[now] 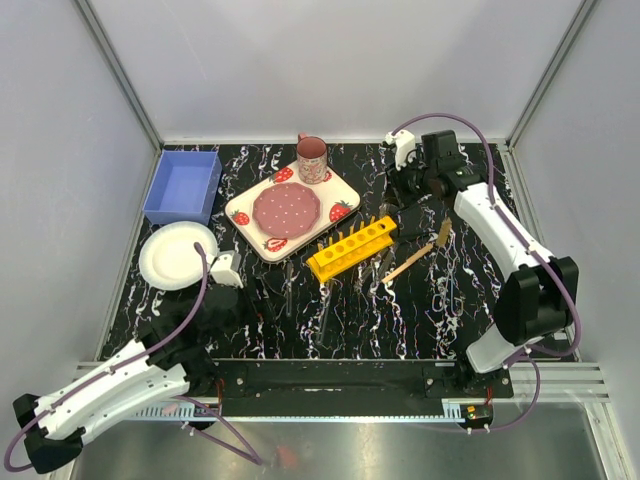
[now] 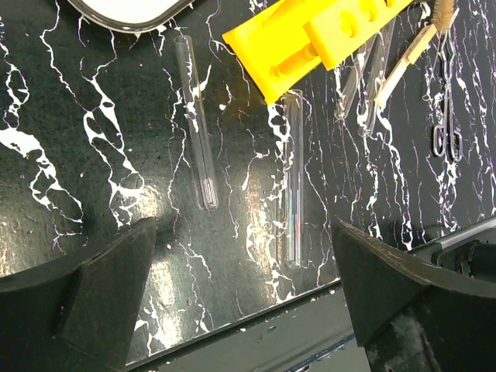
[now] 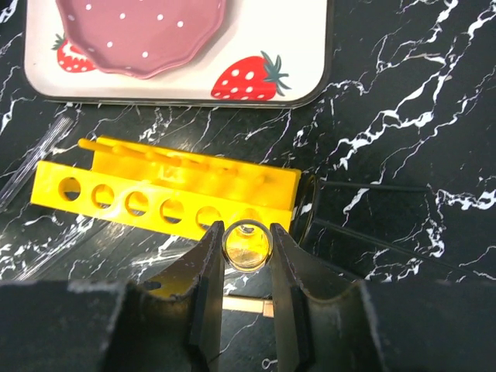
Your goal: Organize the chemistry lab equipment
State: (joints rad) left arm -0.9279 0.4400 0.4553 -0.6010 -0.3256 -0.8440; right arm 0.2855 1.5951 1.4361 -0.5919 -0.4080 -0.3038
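The right arm's fingers [image 3: 208, 287] are pinched on a clear tube [image 3: 246, 246], seen end-on close to one end of the yellow rack [image 3: 167, 198]. The rack sits on the bench [image 3: 403, 116] beside the strawberry plate [image 3: 302, 31]. The left arm's fingers [image 2: 101, 294] are spread wide above two more tubes [image 2: 195, 124] lying flat, apart from each other.

The left arm [image 1: 110, 385] lies low over the near left corner of the table [image 1: 440, 300], forearm angled inward. The left gripper [image 1: 228, 270] points down, its fingers [image 2: 108, 287] spread wide with nothing between them. The right arm [image 1: 500, 225] rises from the near right edge and reaches to the far right corner. There the right gripper [image 1: 395, 200] turns downward, fingers [image 3: 208, 279] pinched on a clear tube [image 3: 246, 246].
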